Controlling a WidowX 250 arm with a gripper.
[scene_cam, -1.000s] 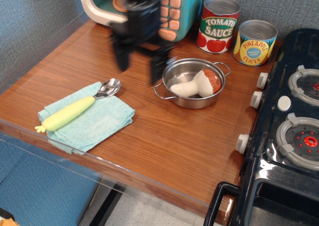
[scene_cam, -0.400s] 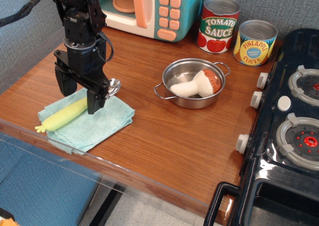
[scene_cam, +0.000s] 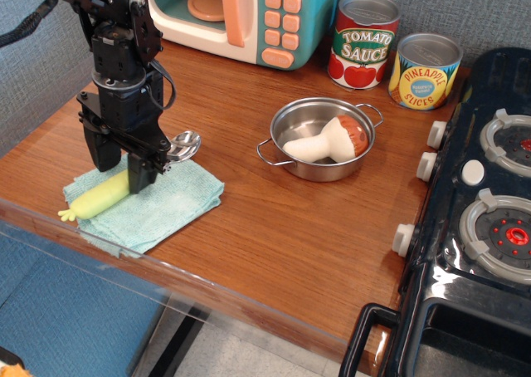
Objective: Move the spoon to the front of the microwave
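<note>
While your gripper [scene_cam: 120, 171] straddles the spoon [scene_cam: 104, 196] on the cloth [scene_cam: 166, 211], its jaws stand open.

Toy kitchen set-up, microwave [scene_cam: 249, 16], stove [scene_cam: 473, 227], wooden counter [scene_cam: 274, 219]

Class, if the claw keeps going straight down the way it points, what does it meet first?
Most likely the spoon: the claw points down with a finger on either side of its yellow-green handle, then the teal cloth beneath.

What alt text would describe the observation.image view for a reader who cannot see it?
A black gripper straddles the handle of a yellow-green spoon lying on a teal cloth; the microwave stands behind, a pot with a mushroom to the right.
</note>
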